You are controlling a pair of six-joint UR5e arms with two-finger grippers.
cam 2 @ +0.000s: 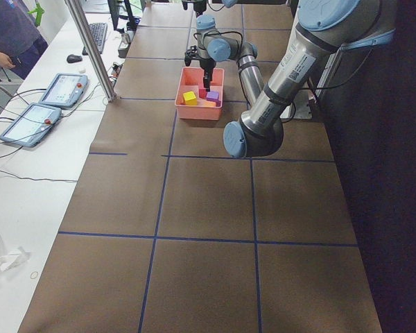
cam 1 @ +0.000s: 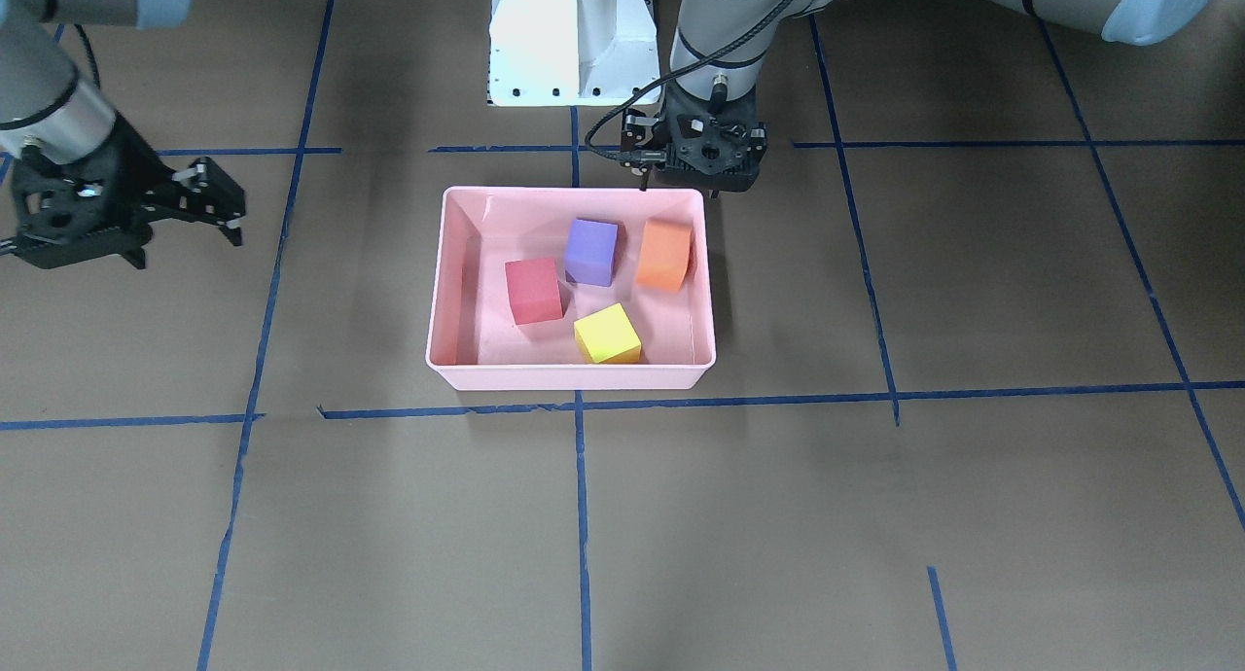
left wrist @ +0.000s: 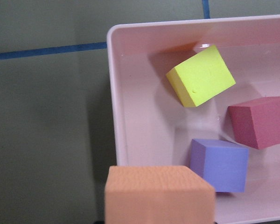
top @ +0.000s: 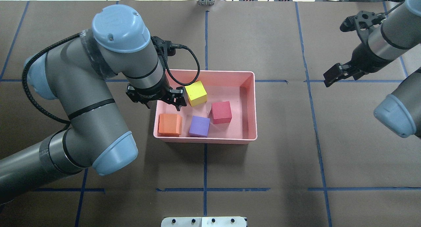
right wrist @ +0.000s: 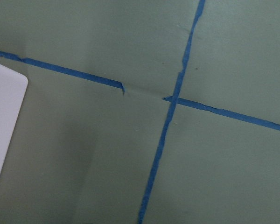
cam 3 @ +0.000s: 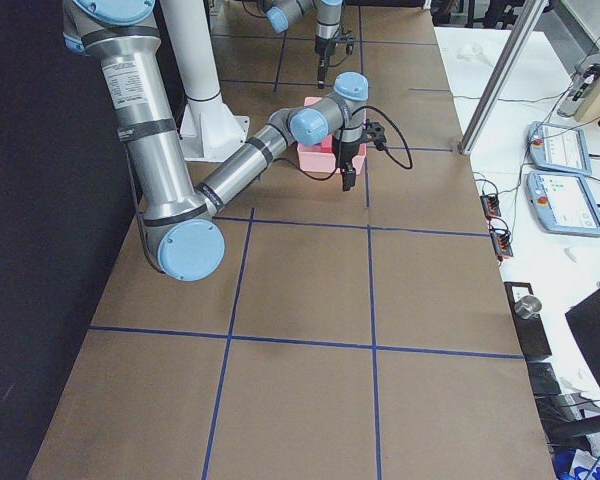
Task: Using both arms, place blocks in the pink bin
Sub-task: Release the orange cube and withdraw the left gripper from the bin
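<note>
The pink bin (cam 1: 572, 375) sits mid-table and shows in the overhead view (top: 205, 140) too. Inside it lie the red block (cam 1: 533, 290), the purple block (cam 1: 591, 252), the yellow block (cam 1: 607, 334) and the orange block (cam 1: 664, 254). The orange block is at the corner nearest the robot's left and looks tilted against the wall. My left gripper (cam 1: 702, 170) hangs open just above the orange block (left wrist: 158, 193), and no fingers touch it in the left wrist view. My right gripper (top: 342, 49) is open and empty, well off to the bin's side (cam 1: 185, 238).
Blue tape lines (cam 1: 581, 515) cross the brown table. The white pedestal base (cam 1: 574, 44) stands behind the bin. The left arm's elbow (top: 111, 154) hangs low over the table beside the bin. The right wrist view shows only table, tape and a white corner (right wrist: 2, 121).
</note>
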